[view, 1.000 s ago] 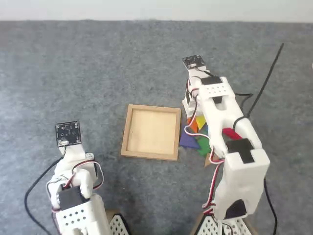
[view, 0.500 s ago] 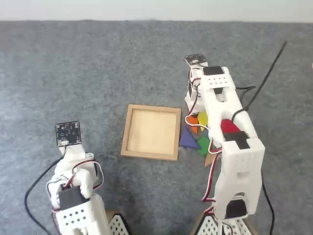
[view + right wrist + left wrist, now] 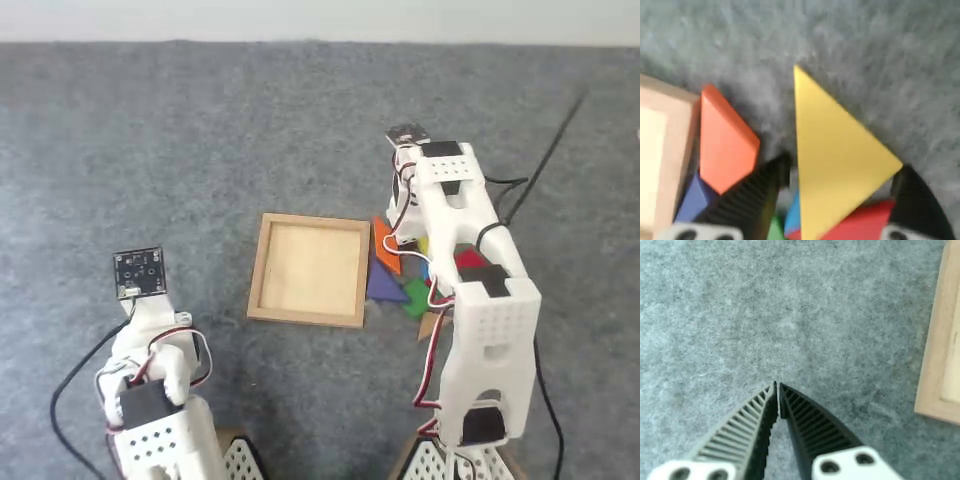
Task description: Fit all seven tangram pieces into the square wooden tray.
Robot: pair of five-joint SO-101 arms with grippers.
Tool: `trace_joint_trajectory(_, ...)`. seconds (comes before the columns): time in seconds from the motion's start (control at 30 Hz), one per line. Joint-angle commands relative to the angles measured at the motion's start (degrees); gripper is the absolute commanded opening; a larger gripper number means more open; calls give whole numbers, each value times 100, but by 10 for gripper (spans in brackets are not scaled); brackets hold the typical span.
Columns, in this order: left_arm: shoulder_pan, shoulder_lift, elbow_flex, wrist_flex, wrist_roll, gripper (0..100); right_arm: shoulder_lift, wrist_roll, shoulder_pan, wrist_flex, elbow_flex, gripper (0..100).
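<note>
I count nothing in the wooden tray (image 3: pixel 310 268) yet, all pieces left; right gripper (image 3: pixel 842 170) jaws wide astride the yellow triangle (image 3: pixel 835 145), left gripper (image 3: pixel 777 386) jaws pinched together on nothing.

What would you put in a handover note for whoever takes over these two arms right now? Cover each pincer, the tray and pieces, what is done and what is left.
Left pincer: shut, empty, over bare carpet beside the tray.
Right pincer: open, one finger on each side of the yellow triangle; no grip to be seen.
Pieces: the orange piece, purple triangle, green piece and red piece lie bunched with the yellow one on the carpet next to the tray.
Done: nothing, the tray holds no piece.
Left: every piece must go in.
</note>
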Motion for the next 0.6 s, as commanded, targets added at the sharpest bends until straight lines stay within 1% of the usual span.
trace_joint_trajectory(0.0, -53, 26, -92, -132, 0, 12, -31, 114, 40, 57, -105, 335)
trace_joint_trajectory(0.07, -53, 26, -92, -132, 0, 12, -31, 132, 40, 57, -105, 335)
trace_joint_trajectory(0.27, -53, 26, -92, -132, 0, 12, -31, 492, 22, 66, -105, 335)
trace_joint_trajectory(0.5, -53, 26, -92, -123, 0, 12, -22, 2224, -13, 233, -105, 335)
trace_joint_trajectory(0.57, -53, 26, -92, -123, 0, 12, -22, 2620, -4, 259, -97, 335)
